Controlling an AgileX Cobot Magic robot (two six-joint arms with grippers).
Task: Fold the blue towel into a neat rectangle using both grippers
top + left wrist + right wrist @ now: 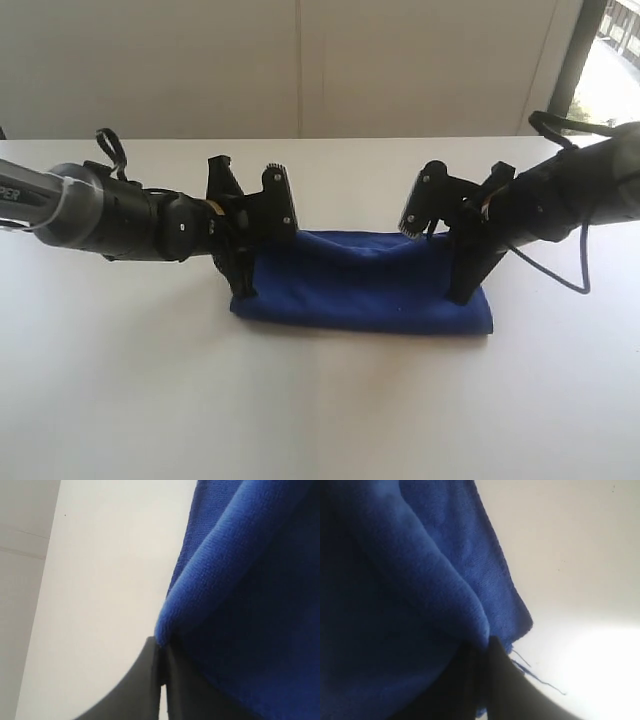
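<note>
Bare white table [320,410] is filling the foreground on the camera's side of the blue towel [370,285]. Towel is lying across the middle of the table as a long, low band, doubled over. Its near edge is running straight and rounded, and its right end is sitting squared off.

Left gripper [240,283] is hanging at the towel's left end, with its arm stretching away to the towel's left and its fingers pointing down onto the cloth there. In the left wrist view the two dark fingers [140,690] are pressing together with only a hairline slit between them. A ridge of blue towel [240,580] is running right into their tips, so the jaws are clamping narrow on a pinch of cloth. White table is showing beside the towel.

Right gripper [465,290] is standing on the cloth just inside the towel's right end, its arm slanting up and away to the towel's right. In the right wrist view the fingers [507,695] are meeting the same way, tight together. A fold of towel [395,580] is bunching at their tips, so the jaws are holding the cloth. Loose thread [540,681] is trailing off the towel's corner onto the table, just beside those fingers.

Black cable [560,275] is looping off the right arm, to the right of the towel. Pale wall [300,60] is standing behind the towel, beyond the table's far edge.
</note>
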